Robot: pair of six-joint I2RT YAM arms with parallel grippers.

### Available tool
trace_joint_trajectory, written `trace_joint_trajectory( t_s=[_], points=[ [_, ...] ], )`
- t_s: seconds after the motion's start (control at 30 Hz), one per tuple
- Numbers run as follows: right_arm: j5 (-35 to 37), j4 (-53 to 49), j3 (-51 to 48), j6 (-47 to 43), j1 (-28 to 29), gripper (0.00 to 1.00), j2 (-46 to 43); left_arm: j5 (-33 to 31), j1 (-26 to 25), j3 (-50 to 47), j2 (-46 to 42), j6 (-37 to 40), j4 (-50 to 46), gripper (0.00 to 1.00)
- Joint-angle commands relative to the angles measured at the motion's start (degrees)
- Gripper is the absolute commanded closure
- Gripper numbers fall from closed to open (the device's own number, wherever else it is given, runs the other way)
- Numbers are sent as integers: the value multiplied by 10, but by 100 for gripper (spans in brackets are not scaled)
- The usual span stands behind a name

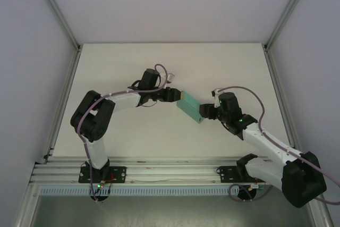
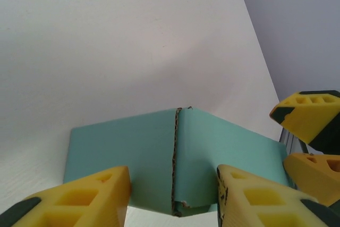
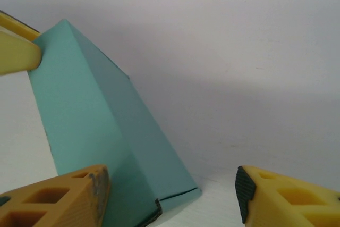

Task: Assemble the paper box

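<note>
Top external shows us seemingly squaring the paper box (image 1: 189,108) between left gripper (image 1: 177,95) and right gripper (image 1: 204,113), jaws parted at its ends; next we need gentle, even closing.

Likely a lab test cell, aluminium frame (image 1: 57,8), white table (image 1: 170,67) (plain walls (image 1: 175,3))

The paper box (image 2: 133,152) is matt card (raw fibrous edges).

A white table (image 1: 223,67) sits between pale walls (image 1: 170,3), framed by aluminium posts (image 1: 57,9), evenly lit.
</note>
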Motion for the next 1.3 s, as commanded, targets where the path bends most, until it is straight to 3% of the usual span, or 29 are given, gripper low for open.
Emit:
trace_joint_trajectory(
  t_s=[0.0, 0.07, 0.23, 0.43, 0.53, 0.73, 0.9, 1.0, 1.1, 1.27],
  points=[
    [0, 36, -36, 69, 0, 38, 9, -29, -1, -37, 10, -26, -6, 59],
    [3, 53, -55, 78, 1, 42, 10, -39, -1, -48, 13, -38, 2, 64],
    [37, 88, -84, 97, 0, 51, 26, -47, -2, -81, 13, -68, 37, 68],
    [51, 96, -74, 103, 0, 64, 63, -85, -10, -92, 9, -84, 16, 78],
    [56, 91, -62, 98, 0, 66, 81, -111, -17, -101, 0, -85, 6, 79],
    [64, 68, -38, 96, 0, 61, 72, -130, -20, -98, -10, -93, -8, 81],
    [90, -8, 37, 144, -2, 38, 62, -151, -26, -82, -14, -93, -29, 82],
    [92, -46, 79, 140, -2, 34, 43, -167, -33, -71, -15, -88, -47, 82],
    [82, -74, 101, 158, -7, 34, 27, -186, -39, -66, -18, -84, -63, 82],
    [21, -110, 92, 216, -19, 49, 19, -199, -42, -67, -31, -81, -69, 82]
  ],
)
